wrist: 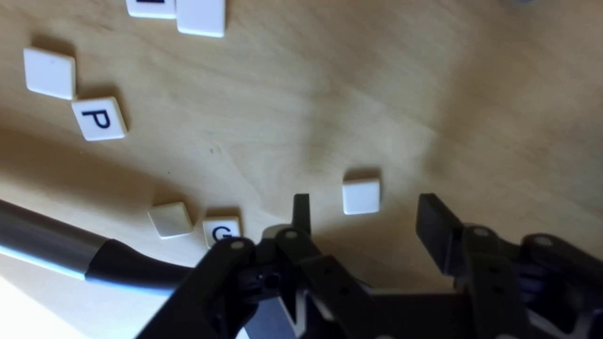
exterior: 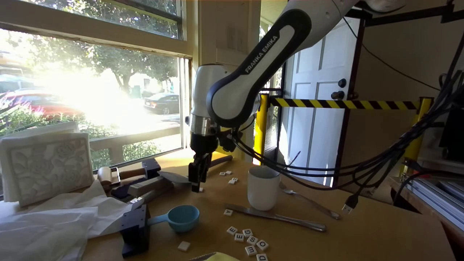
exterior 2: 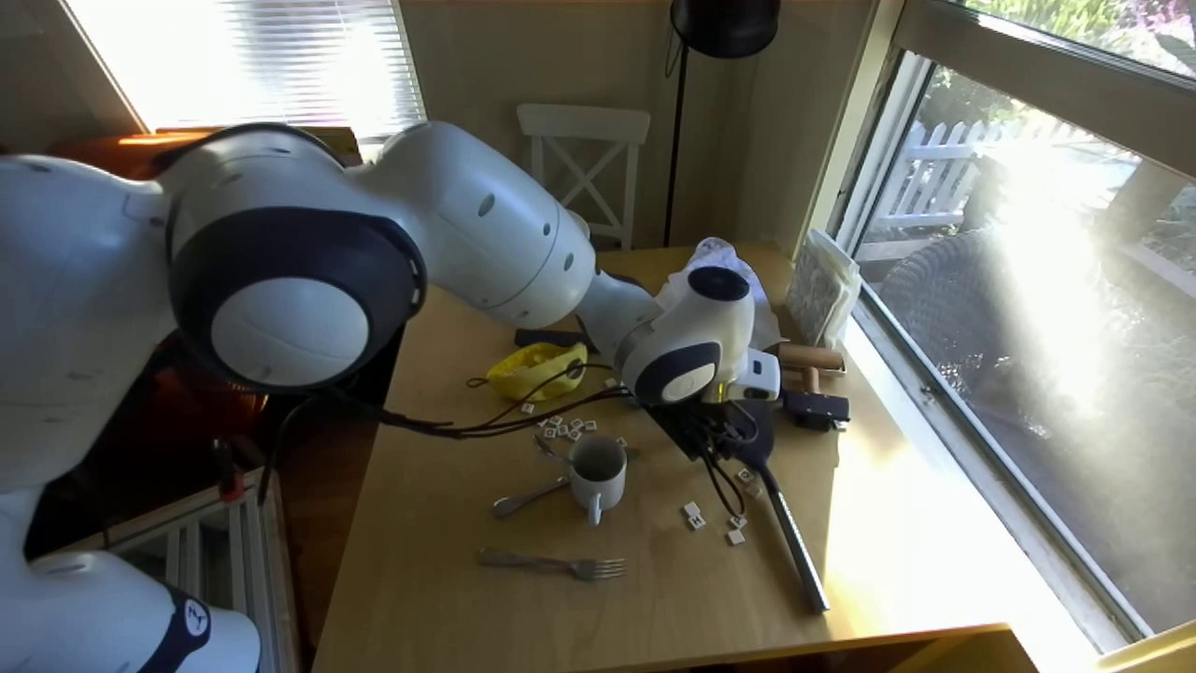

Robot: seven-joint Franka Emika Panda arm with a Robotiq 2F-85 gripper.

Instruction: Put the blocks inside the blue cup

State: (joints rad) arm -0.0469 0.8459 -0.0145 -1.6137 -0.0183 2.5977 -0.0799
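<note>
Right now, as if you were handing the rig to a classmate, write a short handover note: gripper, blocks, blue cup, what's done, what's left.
Gripper: open; in the wrist view a blank block shows between its jaws, touching neither.
Other blocks: scattered on the table, with a lettered group and a P block among them.
Blue cup: upright, in front of the gripper in an exterior view.
Done: no block shows in the cup, though part of its inside is hidden.
Left: probably grip the blank block, carry it over, then the rest.

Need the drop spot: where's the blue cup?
In an exterior view, the blue cup sits lower left of centre, beyond a blank tile, left of the mug.
</note>
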